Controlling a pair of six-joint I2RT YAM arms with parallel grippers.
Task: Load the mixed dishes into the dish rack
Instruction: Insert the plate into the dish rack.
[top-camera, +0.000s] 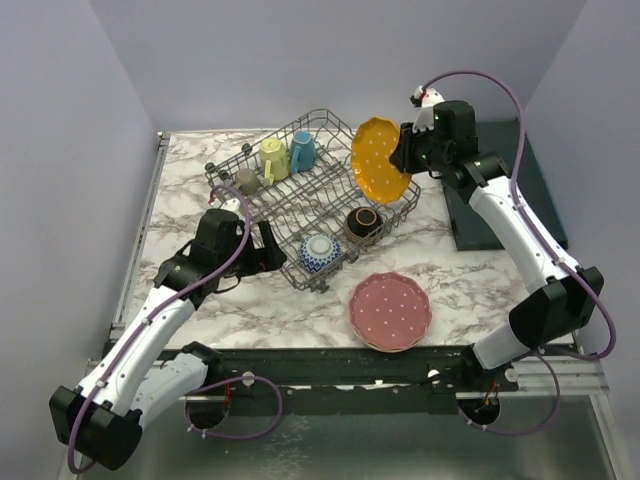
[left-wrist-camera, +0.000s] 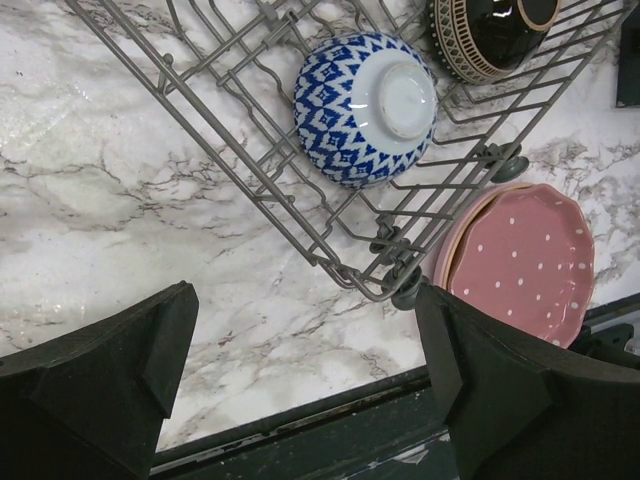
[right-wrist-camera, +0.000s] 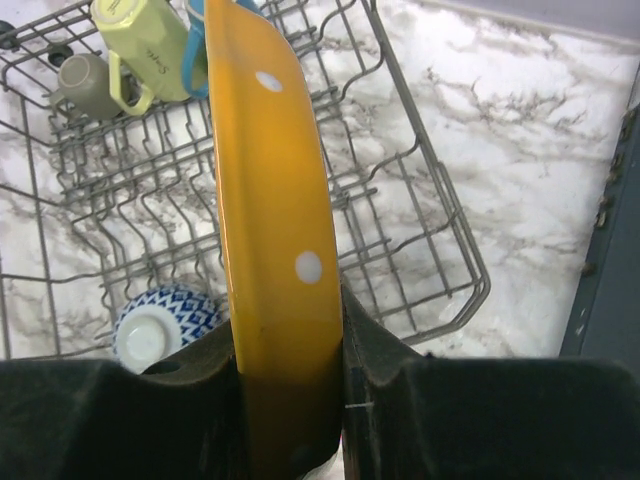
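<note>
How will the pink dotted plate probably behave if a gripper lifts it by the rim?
The pink plate looks rigid and glossy: probably stiff, perhaps slippery. It lies flat, apparently on a second plate, which might shift. Its scalloped rim may give an uneven hold.

Left pincer (left-wrist-camera: 305, 345) spread wide, low; right pincer (right-wrist-camera: 290, 345) clamped, extended.
</note>
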